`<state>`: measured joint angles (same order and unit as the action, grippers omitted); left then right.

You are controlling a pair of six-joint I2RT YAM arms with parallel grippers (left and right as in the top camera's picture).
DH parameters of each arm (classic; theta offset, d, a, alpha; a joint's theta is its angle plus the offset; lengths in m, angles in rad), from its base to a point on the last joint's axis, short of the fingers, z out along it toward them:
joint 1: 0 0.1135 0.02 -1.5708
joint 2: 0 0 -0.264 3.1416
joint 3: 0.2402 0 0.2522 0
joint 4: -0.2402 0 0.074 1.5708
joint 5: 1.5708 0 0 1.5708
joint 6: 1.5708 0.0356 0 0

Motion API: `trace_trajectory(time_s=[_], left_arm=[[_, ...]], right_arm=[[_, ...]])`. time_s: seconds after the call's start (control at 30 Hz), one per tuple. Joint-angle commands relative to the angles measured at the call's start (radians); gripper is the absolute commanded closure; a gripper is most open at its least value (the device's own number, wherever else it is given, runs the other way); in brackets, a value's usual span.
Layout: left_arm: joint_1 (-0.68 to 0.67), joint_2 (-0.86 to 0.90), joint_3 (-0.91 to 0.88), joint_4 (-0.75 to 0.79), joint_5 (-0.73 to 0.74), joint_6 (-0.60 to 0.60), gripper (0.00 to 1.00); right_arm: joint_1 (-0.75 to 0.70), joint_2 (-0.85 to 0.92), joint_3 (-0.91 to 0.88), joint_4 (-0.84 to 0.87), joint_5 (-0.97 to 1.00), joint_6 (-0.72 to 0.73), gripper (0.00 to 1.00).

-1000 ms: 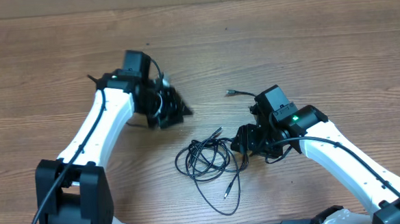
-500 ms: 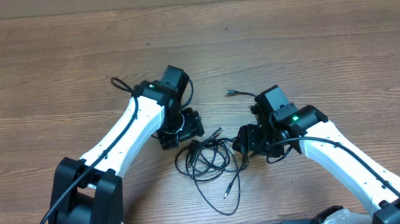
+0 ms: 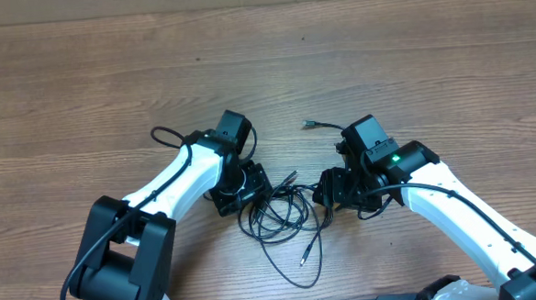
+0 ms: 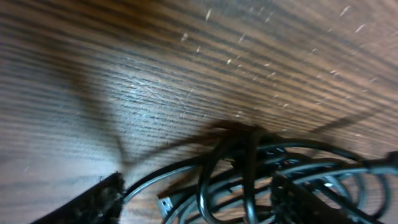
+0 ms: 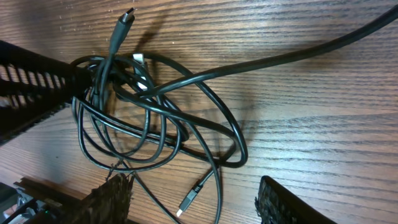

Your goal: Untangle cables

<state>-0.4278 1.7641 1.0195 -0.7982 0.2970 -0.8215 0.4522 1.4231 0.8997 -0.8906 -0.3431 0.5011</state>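
The cables (image 3: 278,210) lie as a tangle of thin black loops on the wooden table between my two grippers. One plug end (image 3: 303,257) trails toward the front, and another (image 3: 291,177) sticks out at the top of the tangle. My left gripper (image 3: 245,192) is open at the tangle's left edge. In the left wrist view, several strands and a silver plug (image 4: 166,207) lie between its fingers (image 4: 199,208). My right gripper (image 3: 329,192) is open at the tangle's right edge. In the right wrist view, the loops (image 5: 155,118) and a plug (image 5: 189,200) lie ahead of its fingers (image 5: 196,208).
A further plug end (image 3: 311,123) lies on the table behind the right arm, and its cord runs under that arm. My left gripper's finger (image 5: 31,81) shows at the left of the right wrist view, touching the loops. Bare wood surrounds the tangle.
My left arm has moved toward the front, bringing its gripper from behind the tangle onto its left edge. The right arm and the cables have not moved.
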Motion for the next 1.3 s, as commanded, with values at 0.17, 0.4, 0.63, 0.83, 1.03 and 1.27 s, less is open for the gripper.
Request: trace_trajectory(time_s=[0.17, 0.4, 0.63, 0.83, 1.03, 1.27], left_arm=[[-0.005, 0.014, -0.168, 0.120, 0.037, -0.058, 0.96], [-0.003, 0.013, -0.157, 0.122, 0.037, -0.026, 0.96], [-0.004, -0.041, -0.028, 0.068, 0.037, 0.128, 0.96], [-0.003, -0.130, -0.003, 0.037, 0.057, 0.150, 0.96], [-0.003, -0.273, -0.003, 0.039, 0.098, 0.221, 0.95], [-0.003, -0.381, -0.003, 0.036, 0.190, 0.446, 0.96]], right_arm=[[0.002, -0.021, 0.018, 0.006, -0.023, -0.005, 0.36], [0.007, -0.020, 0.018, 0.063, -0.311, -0.005, 0.31], [0.060, -0.018, -0.006, 0.127, -0.234, 0.237, 0.31], [0.080, -0.001, -0.039, 0.150, -0.181, 0.354, 0.31], [0.093, 0.000, -0.070, 0.257, -0.181, 0.419, 0.30], [0.093, 0.000, -0.070, 0.415, -0.181, 0.151, 0.20]])
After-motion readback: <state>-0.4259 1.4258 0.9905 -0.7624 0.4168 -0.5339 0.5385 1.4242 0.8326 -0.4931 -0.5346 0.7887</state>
